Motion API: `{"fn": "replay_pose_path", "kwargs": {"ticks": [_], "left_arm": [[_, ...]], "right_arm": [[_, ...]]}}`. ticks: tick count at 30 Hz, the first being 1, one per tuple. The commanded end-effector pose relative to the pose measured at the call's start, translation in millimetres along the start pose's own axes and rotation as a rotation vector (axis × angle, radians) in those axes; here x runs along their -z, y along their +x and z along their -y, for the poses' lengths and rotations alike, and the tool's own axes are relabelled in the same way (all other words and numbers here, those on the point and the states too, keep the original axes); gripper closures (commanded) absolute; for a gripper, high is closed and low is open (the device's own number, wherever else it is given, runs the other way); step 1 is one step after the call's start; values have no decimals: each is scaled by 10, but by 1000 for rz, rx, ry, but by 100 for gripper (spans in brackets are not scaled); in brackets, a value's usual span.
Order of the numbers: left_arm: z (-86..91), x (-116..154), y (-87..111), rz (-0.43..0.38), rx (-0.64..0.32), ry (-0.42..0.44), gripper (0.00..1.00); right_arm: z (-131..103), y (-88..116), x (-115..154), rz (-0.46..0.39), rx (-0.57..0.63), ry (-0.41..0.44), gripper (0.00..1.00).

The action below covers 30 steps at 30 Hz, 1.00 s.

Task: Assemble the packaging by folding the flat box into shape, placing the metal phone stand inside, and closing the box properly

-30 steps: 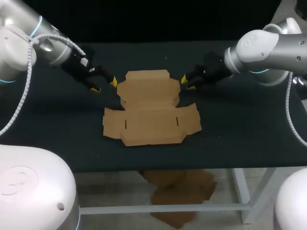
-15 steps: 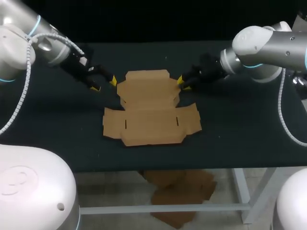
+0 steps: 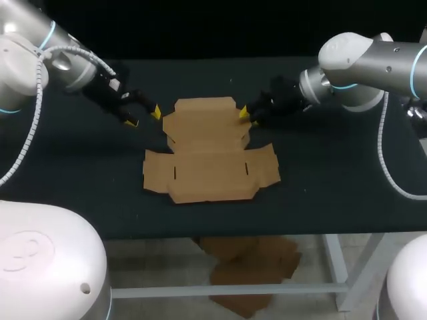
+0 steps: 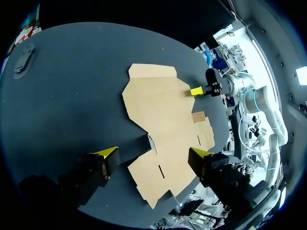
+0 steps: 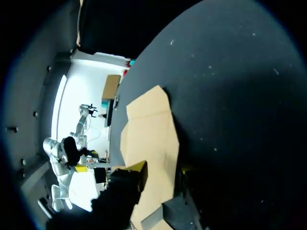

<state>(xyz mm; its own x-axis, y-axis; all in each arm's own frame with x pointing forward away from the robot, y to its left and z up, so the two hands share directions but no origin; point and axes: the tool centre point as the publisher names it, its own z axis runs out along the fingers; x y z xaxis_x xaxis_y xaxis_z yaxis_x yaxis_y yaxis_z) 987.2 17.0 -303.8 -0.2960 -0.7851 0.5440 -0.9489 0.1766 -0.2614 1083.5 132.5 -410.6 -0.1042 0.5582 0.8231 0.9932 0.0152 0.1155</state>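
Cardboard box: it lies flat and unfolded at the middle of the bench. The narrower panel is toward the far edge, the wider panel with its side flaps toward the near edge. No wall stands up yet.
Left gripper: it is just off the far-left corner of the box. Its fingers are spread wide and hold nothing, and in its wrist view the box lies ahead of them.
Right gripper: it is at the far-right edge of the box with its fingers spread. One yellow tip sits over the card and the other just beside its edge. We cannot tell whether either presses on it.
Phone stand: we see what looks like it on the bench, at the upper left of the left wrist view.
Step in hand: we judge this to be the very first fold, with both arms set at the two ends of the far panel.
How we would do it well: we would take both ends at the same height and lift them together, so the panel turns on its crease rather than twisting.
Hold: we would want a tip under the card's edge before closing. Thin card flat on a bench gives little to catch.
Risk: a one-sided push may slide the whole box toward the left edge of the bench, or bend the card off its crease.
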Motion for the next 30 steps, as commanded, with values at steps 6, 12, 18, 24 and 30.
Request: {"fn": "replay_pose_path", "kwargs": {"ticks": [6, 12, 18, 24, 30], "left_arm": [[-16, 7, -10, -1, -2, -1, 0], [-42, 12, -14, -2, -3, -1, 0], [-64, 6, -18, -11, -8, -7, 0], [-72, -11, -13, -54, -42, -35, 0], [-57, -64, 4, -88, -79, -56, 0]], "right_arm": [[-71, -61, -144, -61, 0, 80, 57], [-77, -40, -178, -105, 8, 84, 59], [-63, -20, -223, -152, 26, 90, 73], [-18, 35, -156, -178, 68, 66, 100], [22, 179, 2, -190, 133, 27, 100]]}}
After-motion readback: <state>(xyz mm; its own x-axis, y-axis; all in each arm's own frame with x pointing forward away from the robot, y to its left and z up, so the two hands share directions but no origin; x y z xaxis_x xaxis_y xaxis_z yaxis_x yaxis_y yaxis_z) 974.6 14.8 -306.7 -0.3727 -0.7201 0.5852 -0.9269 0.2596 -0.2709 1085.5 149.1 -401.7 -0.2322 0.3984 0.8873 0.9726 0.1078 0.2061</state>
